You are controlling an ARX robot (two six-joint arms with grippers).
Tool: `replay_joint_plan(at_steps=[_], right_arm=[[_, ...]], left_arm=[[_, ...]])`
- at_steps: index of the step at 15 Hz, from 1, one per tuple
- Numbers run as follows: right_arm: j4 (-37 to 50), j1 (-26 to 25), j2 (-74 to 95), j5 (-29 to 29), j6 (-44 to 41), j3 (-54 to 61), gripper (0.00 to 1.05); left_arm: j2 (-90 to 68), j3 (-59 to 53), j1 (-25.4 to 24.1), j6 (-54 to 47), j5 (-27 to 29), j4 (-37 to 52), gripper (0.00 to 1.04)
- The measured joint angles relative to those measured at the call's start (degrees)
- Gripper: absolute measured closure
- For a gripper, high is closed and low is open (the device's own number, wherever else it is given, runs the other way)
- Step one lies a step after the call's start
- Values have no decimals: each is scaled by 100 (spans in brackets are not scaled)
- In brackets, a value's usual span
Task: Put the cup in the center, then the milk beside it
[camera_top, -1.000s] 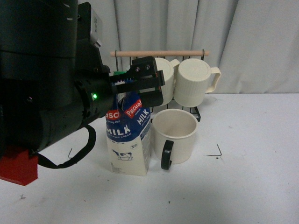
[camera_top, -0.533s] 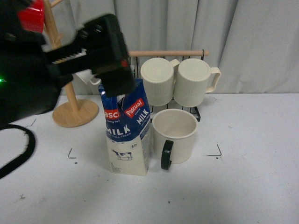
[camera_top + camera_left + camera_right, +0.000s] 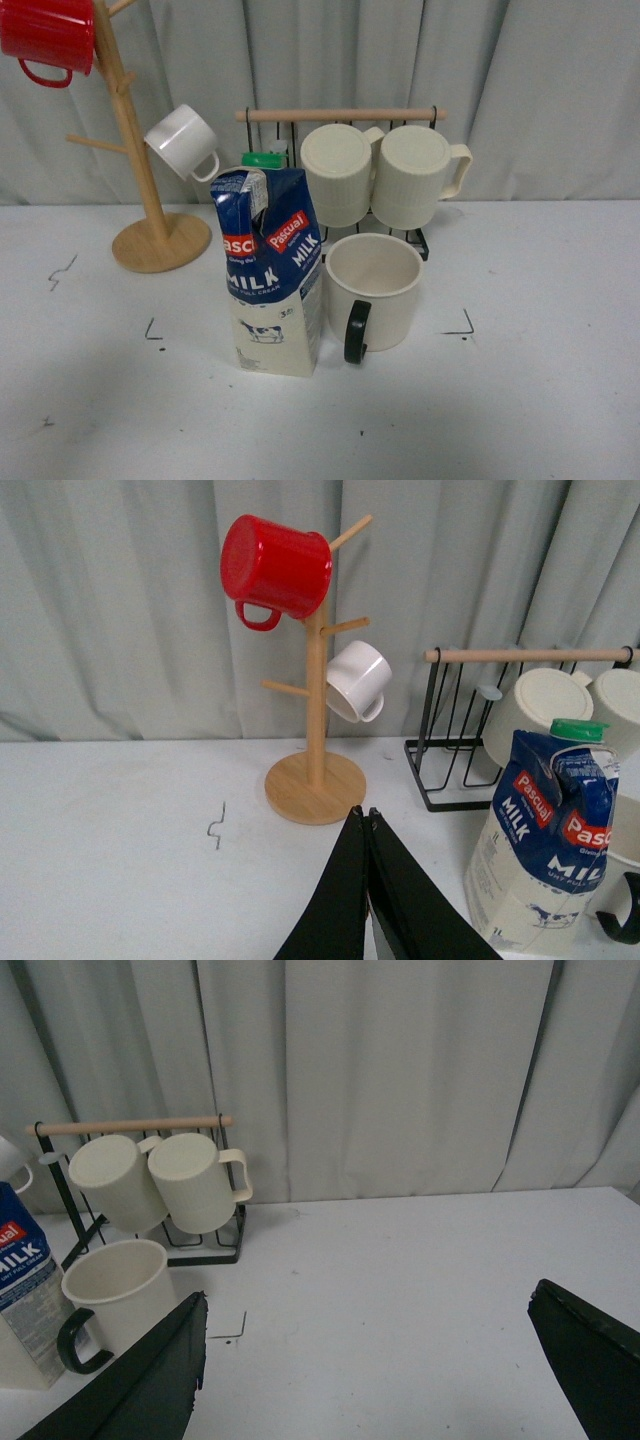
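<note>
The milk, a blue and cream carton with a green cap, stands upright on the center, the white patch between black corner marks. The cup, a wide cream mug with a black handle, stands right beside the carton, close or touching. Neither gripper shows in the front view. In the left wrist view my left gripper is shut and empty, clear of the milk. My right gripper is open over bare table, away from the cup and the milk.
A black wire rack with two ribbed cream mugs stands just behind the cup. A wooden mug tree at the back left carries a red mug and a small white cup. A grey curtain closes the back.
My left arm, which was at the top of the milk carton a second ago, rose up and to the left and has left the front view. The carton and cup have not moved.
</note>
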State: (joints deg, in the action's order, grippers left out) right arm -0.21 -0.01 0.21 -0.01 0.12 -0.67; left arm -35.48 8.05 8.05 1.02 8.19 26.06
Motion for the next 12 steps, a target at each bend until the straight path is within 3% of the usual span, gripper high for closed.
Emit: replay_joint_plan(at_steps=[2,4,5,12], right_arm=[[0,0,0,-2,0,0,6],[2,0,0,-2,0,0,6],[0,0,0,0,0,0,6],[2,0,0,0,0,0,6]], left_arm=[[389,-157,-179,-9,-168,-92,103],[772,-334,-772,-17,-782,-317,103],[922,-413,-839,-13,-734,-431,103],[1878,-748,-793,-17,-822,-949,103]])
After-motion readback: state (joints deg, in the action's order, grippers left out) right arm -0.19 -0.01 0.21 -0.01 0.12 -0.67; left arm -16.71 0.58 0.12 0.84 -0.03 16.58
